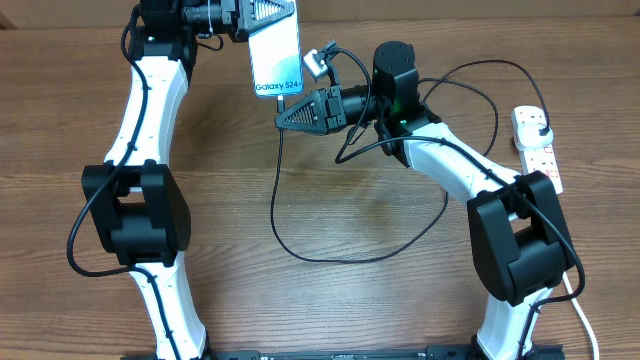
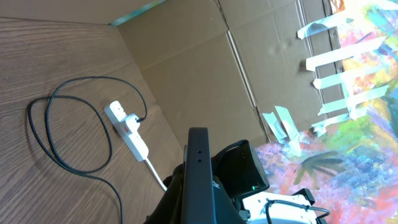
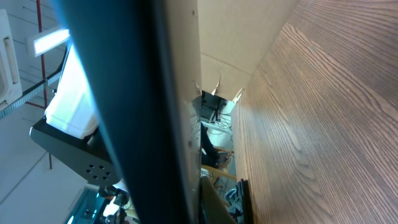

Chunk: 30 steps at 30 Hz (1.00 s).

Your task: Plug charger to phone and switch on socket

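Phone aloft, screen reads "Galaxy S24+".

One wooden table carries two robot arms, the left arm and the right arm. Each ends in one gripper, making two: the left gripper at the far edge and the right gripper just nearer, in the middle. There is one phone, far and centre. One charger, a single thin black cable, loops across the middle. One socket lies at the right, with one plug in it and one thick white cord.
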Tool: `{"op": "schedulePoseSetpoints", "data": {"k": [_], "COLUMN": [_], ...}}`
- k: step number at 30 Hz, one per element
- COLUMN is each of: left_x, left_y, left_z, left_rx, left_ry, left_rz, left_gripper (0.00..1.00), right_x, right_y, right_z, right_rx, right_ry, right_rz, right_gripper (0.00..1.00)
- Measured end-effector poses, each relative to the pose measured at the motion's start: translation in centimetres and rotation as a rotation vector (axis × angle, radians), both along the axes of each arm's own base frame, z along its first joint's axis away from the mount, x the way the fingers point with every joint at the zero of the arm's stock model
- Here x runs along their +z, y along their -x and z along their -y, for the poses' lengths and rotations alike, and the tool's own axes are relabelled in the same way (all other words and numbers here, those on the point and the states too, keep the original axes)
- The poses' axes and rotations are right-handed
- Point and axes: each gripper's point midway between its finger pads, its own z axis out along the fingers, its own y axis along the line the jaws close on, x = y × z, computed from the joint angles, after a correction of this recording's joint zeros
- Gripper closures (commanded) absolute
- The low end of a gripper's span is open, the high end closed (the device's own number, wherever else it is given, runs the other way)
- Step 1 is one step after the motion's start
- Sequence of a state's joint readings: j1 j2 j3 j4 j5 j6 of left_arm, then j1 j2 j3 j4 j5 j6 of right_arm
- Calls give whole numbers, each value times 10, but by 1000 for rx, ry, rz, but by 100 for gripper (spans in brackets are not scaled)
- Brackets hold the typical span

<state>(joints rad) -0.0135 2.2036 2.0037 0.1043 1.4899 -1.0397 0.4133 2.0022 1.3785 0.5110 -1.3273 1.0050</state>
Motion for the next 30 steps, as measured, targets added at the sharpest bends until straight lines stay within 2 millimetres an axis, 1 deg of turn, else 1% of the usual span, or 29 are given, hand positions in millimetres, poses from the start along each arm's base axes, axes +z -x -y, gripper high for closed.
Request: {"op": "schedulePoseSetpoints", "data": {"k": [18,30], "left_x": [0,0], "left_y": [0,0], "left_z": [0,0], "left_rx": [0,2], "left_ry": [0,0], "left_rz": [0,3], "left_gripper": [94,94], "right_x": [0,-5], "right_y": [-1,-4], "right_z": [-1,-2], "right_rx": [-8,-30], "right_ry": [-8,6], "right_rz": [52,27], "right_gripper": [96,96]}}
